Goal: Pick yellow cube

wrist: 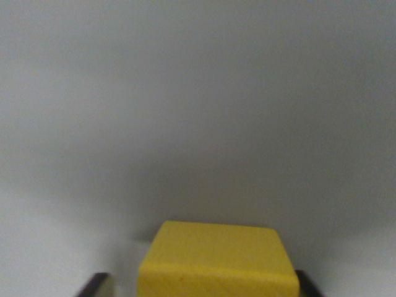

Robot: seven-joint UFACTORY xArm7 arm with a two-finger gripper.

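**Cube between pincer tips, grip unconfirmed**

Wrist view: yellow cube (216,260) sits at bottom centre of frame, top face and a bit of front face showing, lower part cut off by frame edge. Two dark finger tips flank it: one at the wrist view's left (93,284), w/ a visible pale gap to the cube; the other at the wrist view's right (308,283), just beside or touching the cube's corner, can't tell which. Pincer (201,284) looks spread wider than the cube on at least one side, so prob open around it, not clamped. Grey table (198,93) fills the rest, blurry, w/ soft shadow above the cube.

Risks (judgement): cube is off-centre betw the fingers, nearer the right one. If closing from here, the right finger meets it first and could push or twist it, giving a skewed hold. If the tips are too high on the cube, it may slip out on lift. Lifting before closure is complete = miss.

Hidden / unclear: cube's base and its contact w/ table out of frame; finger pads mostly cut off; whole pic soft-focus, so edges and contact points are vague. No other objs seen.
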